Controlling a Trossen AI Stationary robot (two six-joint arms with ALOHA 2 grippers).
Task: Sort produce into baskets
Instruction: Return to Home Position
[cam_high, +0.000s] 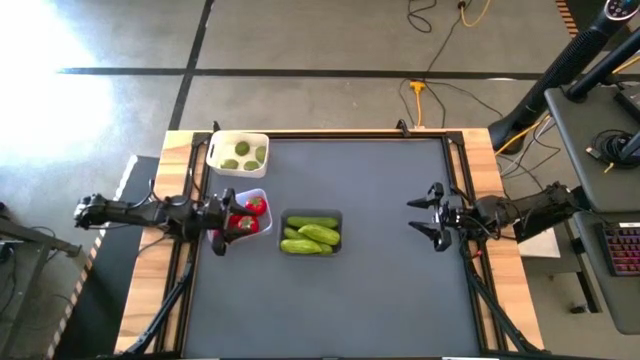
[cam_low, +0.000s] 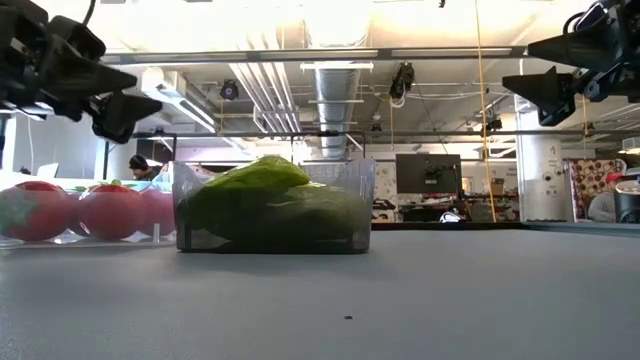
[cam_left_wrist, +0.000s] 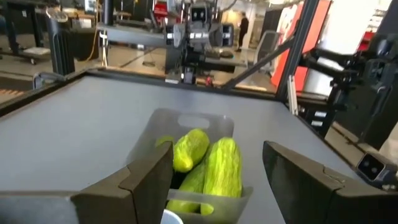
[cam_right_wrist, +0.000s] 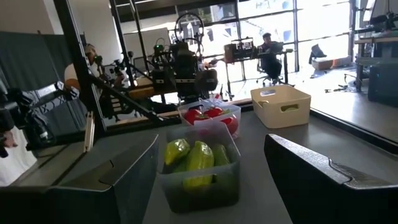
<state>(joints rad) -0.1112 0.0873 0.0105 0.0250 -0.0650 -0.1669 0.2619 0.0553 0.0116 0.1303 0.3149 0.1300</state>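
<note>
Three tubs stand on the table's left half. The white tub (cam_high: 240, 153) holds small green lime-like balls (cam_high: 244, 151). The clear tub (cam_high: 258, 194) holds red fruits (cam_high: 256, 206). The dark smoky-grey tub (cam_high: 311, 232) holds green cucumbers (cam_high: 312, 235), which also show in the left wrist view (cam_left_wrist: 208, 163). My left gripper (cam_high: 226, 222) hovers open and empty above the clear tub. My right gripper (cam_high: 430, 217) is open and empty above the table's right half.
The dark mat (cam_high: 380, 290) is bare from the grey tub to the right gripper and toward the near edge. Wooden table borders (cam_high: 178, 150) flank the mat. A person (cam_right_wrist: 271, 48) sits far off in the room beyond the table.
</note>
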